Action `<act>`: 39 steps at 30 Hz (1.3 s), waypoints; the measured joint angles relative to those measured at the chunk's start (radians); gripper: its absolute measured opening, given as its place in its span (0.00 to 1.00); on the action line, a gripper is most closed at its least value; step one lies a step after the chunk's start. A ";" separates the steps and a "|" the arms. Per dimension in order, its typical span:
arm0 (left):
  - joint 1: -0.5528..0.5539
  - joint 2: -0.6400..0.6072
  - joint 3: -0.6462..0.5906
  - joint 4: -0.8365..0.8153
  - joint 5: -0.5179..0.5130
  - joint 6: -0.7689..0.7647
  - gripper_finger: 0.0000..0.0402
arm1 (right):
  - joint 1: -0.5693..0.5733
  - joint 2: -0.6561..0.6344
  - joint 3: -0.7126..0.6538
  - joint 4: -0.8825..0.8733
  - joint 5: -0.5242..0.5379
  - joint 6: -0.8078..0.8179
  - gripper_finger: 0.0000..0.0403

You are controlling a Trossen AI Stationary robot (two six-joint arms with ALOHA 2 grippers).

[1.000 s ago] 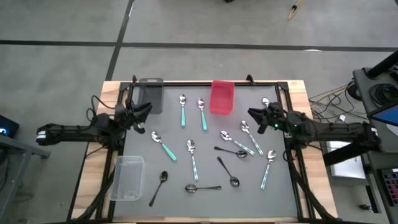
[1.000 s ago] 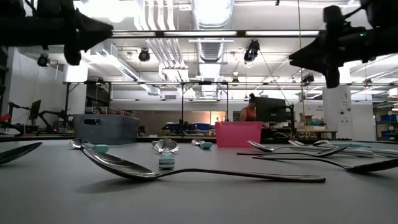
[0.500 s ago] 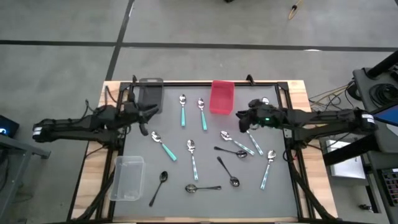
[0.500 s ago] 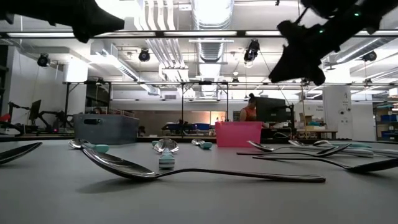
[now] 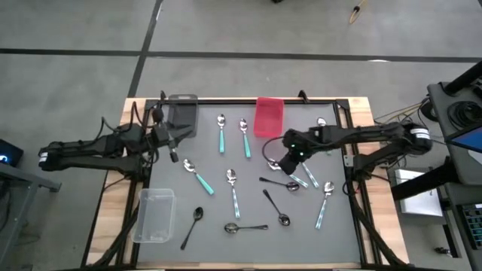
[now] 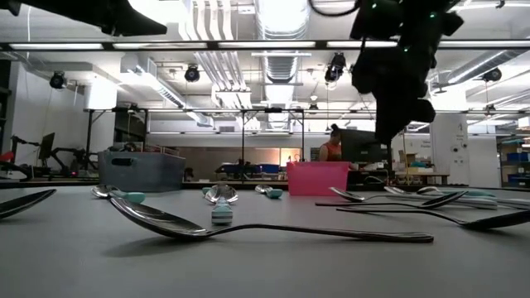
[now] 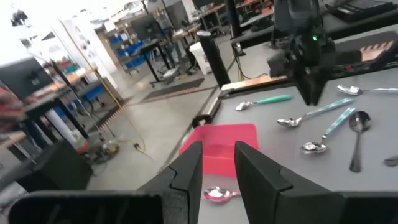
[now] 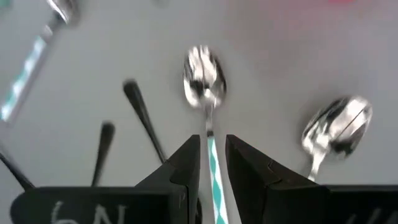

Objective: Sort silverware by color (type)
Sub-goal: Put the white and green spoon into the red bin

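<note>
Grey matting covers the table point(image 5: 169, 169), framed by black rails on a wooden top, with a workshop of shelving and ceiling lights beyond it in the low view. 3 bins sit on the mat: a grey bin point(image 5: 181, 115) at the far left, a red bin point(image 5: 269, 117) at the far middle, and a clear bin point(image 5: 154, 215) near the front left.

Spoons lie scattered across the mat. 2 teal-handled spoons point(image 5: 222, 133) rest side by side between the grey and red bins, long axes running front to back, bowls toward the far edge. Another teal-handled spoon point(image 5: 197, 176) lies diagonally left of centre, and one point(image 5: 233, 193) points front to back at centre. Dark spoons point(image 5: 247, 227) lie nearer the front, 1 of them crosswise, and others angle beside it.

The right gripper point(image 5: 290, 159) reaches over the right-hand cluster, just in front of the red bin. Its wrist view looks straight down on a striped-handled spoon point(image 8: 206, 81), whose handle runs back between the 2 fingers point(image 8: 185, 168); those stand slightly parted, gripping nothing. A second shiny bowl point(image 8: 337, 132) and 2 dark handles point(image 8: 144, 126) crowd close on either side.

The left gripper point(image 5: 172, 138) hovers beside the grey bin, fingers point(image 7: 186, 174) parted and holding nothing.
</note>
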 joint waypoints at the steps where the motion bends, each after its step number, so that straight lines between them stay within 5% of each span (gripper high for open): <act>1: 0.000 0.000 0.000 0.008 -0.001 0.014 0.19 | 0.000 0.022 0.017 -0.025 -0.009 0.007 0.17; 13: 0.000 0.000 0.000 0.039 -0.199 0.037 0.19 | 0.079 0.289 0.249 -0.310 -0.070 0.045 0.17; 23: 0.000 0.007 -0.005 0.041 -0.206 0.046 0.19 | 0.140 0.411 0.365 -0.345 -0.087 -0.024 0.17; 39: 0.000 0.007 -0.005 0.048 -0.209 0.078 0.19 | 0.140 0.428 0.470 -0.324 -0.078 -0.016 0.17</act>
